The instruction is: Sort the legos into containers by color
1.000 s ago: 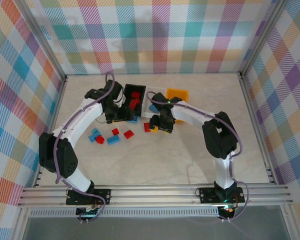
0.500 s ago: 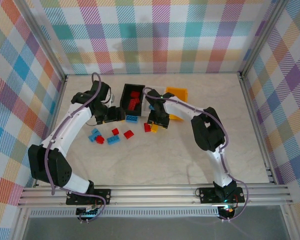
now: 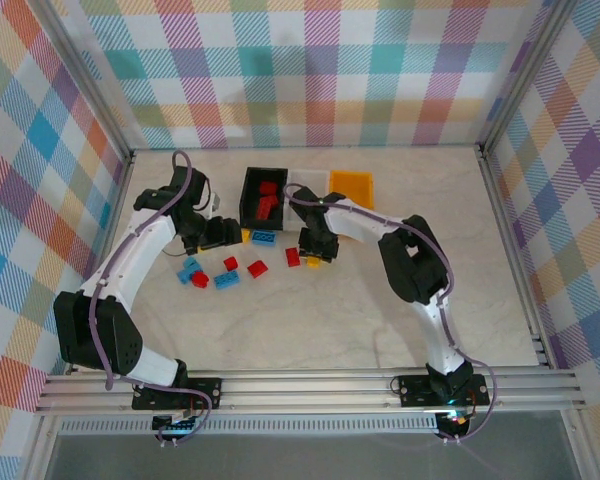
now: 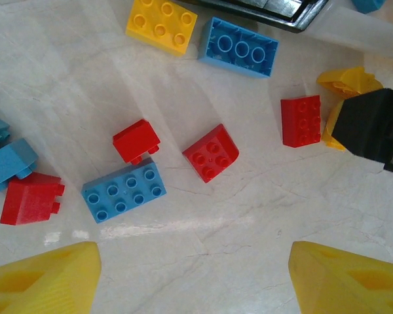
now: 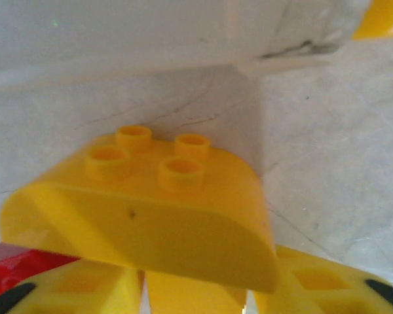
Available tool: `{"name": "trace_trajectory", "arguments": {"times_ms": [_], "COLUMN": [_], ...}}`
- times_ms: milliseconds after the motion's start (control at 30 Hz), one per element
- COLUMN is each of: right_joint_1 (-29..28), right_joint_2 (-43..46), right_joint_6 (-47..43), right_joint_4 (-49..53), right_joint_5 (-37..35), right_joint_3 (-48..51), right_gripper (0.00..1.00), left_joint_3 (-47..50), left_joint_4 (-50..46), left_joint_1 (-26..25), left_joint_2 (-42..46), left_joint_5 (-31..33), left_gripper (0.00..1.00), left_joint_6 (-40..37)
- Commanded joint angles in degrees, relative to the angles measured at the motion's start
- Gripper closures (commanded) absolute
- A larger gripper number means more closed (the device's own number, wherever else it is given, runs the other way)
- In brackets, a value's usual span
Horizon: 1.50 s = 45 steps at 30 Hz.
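**Legos (image 3: 225,280) lay loose on a pale marbled table, three bins behind them**

The table (image 3: 310,340) was a cream, faintly veined slab. It was boxed in on three sides by walls (image 3: 310,70) of bright plaid, with an aluminium rail (image 3: 310,385) along the near edge.

From above, the black bin (image 3: 245,200) held several red bricks. The white bin (image 3: 308,180) stood against its right side, and the yellow-orange bin (image 3: 352,186) just beyond that. Red, blue and yellow bricks were strewn in front of the black bin, between the two arms. The left gripper (image 3: 215,233) hung near that bin's left front corner. The right gripper (image 3: 318,250) was low over a red and a yellow brick in front of the white bin.

The left wrist camera gave what the overhead could not. Its own yellow fingertips (image 4: 42,278) stood wide apart over bare table with nothing between them. A yellow brick (image 4: 162,25) and a blue brick (image 4: 239,47) lay side by side at the black bin's rim.

The right wrist camera showed a rounded yellow four-stud brick (image 5: 144,203) close against its fingers (image 5: 78,291), at the foot of the white bin's wall. Whether the jaws had clamped on it could not be told.
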State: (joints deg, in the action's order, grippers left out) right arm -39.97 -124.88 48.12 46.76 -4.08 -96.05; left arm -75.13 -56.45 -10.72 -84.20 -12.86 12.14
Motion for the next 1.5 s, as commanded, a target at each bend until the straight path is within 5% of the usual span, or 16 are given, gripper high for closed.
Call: {"name": "trace_trajectory", "arguments": {"times_ms": [0,133,333,533,967,1233,1467], "right_joint_1": [-0.8,-0.8,-0.2,8.0,17.9,18.6,15.0], "right_joint_2": [0.9,4.5,12.6,17.7,1.6,-3.1,10.4], "right_joint_6": [0.6,-0.8,-4.2,-8.1,-17.0,-21.2,-37.7], "right_joint_4": [4.3,3.4,6.4,7.8,5.8,6.5,-3.6], "right_joint_5": [0.3,-0.5,-2.2,-1.7,1.9,2.5,10.6], "right_joint_3": [4.4,6.8,6.6,3.3,-14.8,-21.5,-6.0], "right_gripper": [0.65,0.74,0.75,0.75,0.71,0.5,0.36], "left_joint_3": [0.9,0.7,0.5,0.6,-3.7,-3.1,-1.3], "left_joint_4": [1.8,2.3,3.1,2.9,3.0,2.9,4.3], "left_joint_1": [0.7,0.7,0.7,0.7,0.7,0.6,0.6], "left_joint_2": [1.0,0.2,-1.5,-6.4,-14.6,-12.9,-10.1], "left_joint_5": [-1.9,-2.4,-2.7,1.2,1.5,0.5,-1.3], "left_gripper": [0.24,0.24,0.23,0.23,0.23,0.22,0.22], "left_joint_6": [-0.1,0.2,0.3,-0.4,1.1,2.2,3.7]}}
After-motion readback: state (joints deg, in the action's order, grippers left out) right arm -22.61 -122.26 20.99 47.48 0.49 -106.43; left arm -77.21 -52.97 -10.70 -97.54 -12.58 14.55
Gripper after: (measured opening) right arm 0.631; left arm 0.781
